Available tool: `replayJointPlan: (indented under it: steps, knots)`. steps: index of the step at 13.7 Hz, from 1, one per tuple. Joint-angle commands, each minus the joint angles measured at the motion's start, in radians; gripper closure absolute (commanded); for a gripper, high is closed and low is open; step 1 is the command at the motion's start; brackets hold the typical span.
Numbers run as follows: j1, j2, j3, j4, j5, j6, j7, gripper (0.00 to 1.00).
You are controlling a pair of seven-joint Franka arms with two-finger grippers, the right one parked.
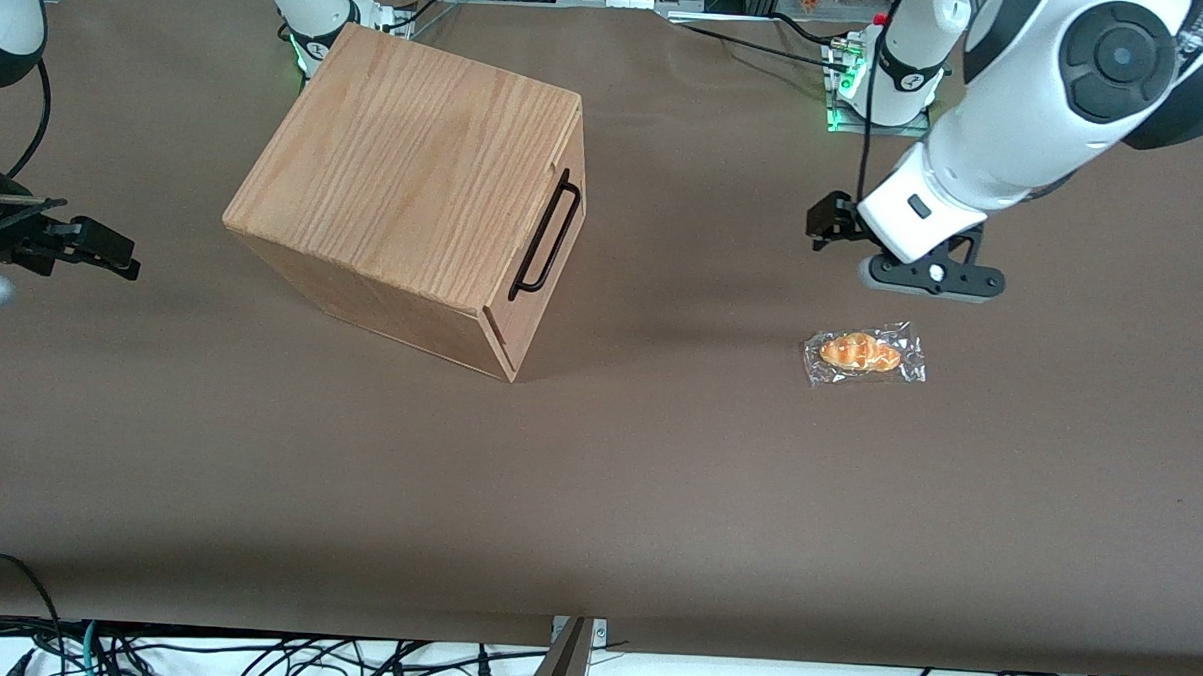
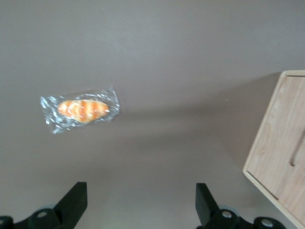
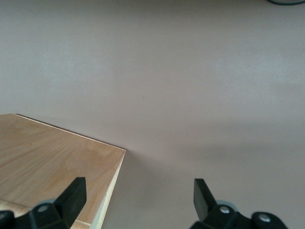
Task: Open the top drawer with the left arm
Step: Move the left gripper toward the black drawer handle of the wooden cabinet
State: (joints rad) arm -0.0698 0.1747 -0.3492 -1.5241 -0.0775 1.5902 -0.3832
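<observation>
The top drawer (image 1: 557,238) sits shut, flush in the oak cabinet (image 1: 407,171), with its thin black bar handle (image 1: 546,238) facing the working arm's end of the table. My left gripper (image 1: 832,224) hangs above the table in front of that drawer face, well apart from the handle. In the left wrist view the gripper (image 2: 139,192) is open with only bare table between its black fingertips (image 2: 75,193). A corner of the cabinet (image 2: 279,143) shows there, with the handle (image 2: 298,151) faint on it.
A bread roll in a clear wrapper (image 1: 864,353) lies on the brown table (image 1: 657,460), nearer the front camera than the gripper; it also shows in the left wrist view as a wrapped roll (image 2: 81,109). Cables run along the table's edges.
</observation>
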Motion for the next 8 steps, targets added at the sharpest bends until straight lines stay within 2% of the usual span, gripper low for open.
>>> replayJointPlan:
  steps: [1, 8]
  knots:
    - [-0.063, 0.017, -0.014, 0.021, -0.015, -0.018, -0.113, 0.00]
    - [-0.206, 0.089, -0.016, 0.062, -0.013, 0.043, -0.341, 0.00]
